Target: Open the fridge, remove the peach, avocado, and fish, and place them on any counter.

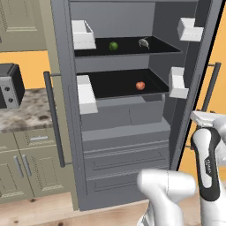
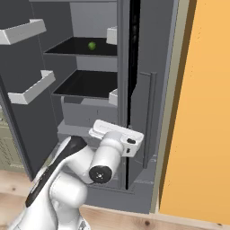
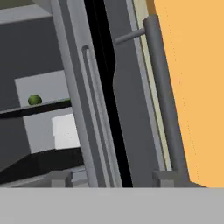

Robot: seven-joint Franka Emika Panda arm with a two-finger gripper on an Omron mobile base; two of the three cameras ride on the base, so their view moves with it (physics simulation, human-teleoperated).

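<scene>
From behind the arm on its left, the fridge [image 1: 128,110] stands with both doors swung wide. On the top black shelf sit the avocado [image 1: 113,45] and, well apart to its right, the fish [image 1: 144,42]. The peach [image 1: 140,85] rests alone on the shelf below, toward the front right. White door bins [image 1: 83,34] hang on both open doors. To the left, the counter [image 1: 26,110] carries a dark grey microwave [image 1: 9,86] over beige cabinets.

From behind on the right, the avocado [image 2: 92,45] shows as a small green ball on the upper shelf. The white hand reaches low toward the edge of the right door [image 2: 143,112], with the orange wall [image 2: 202,112] beyond.

Looking along the hand, the gripper [image 3: 113,178] has its two dark tips spread apart with nothing between them; the right tip sits just at the foot of the door's long bar handle [image 3: 162,92]. The avocado [image 3: 35,100] lies a little left of centre on its shelf.
</scene>
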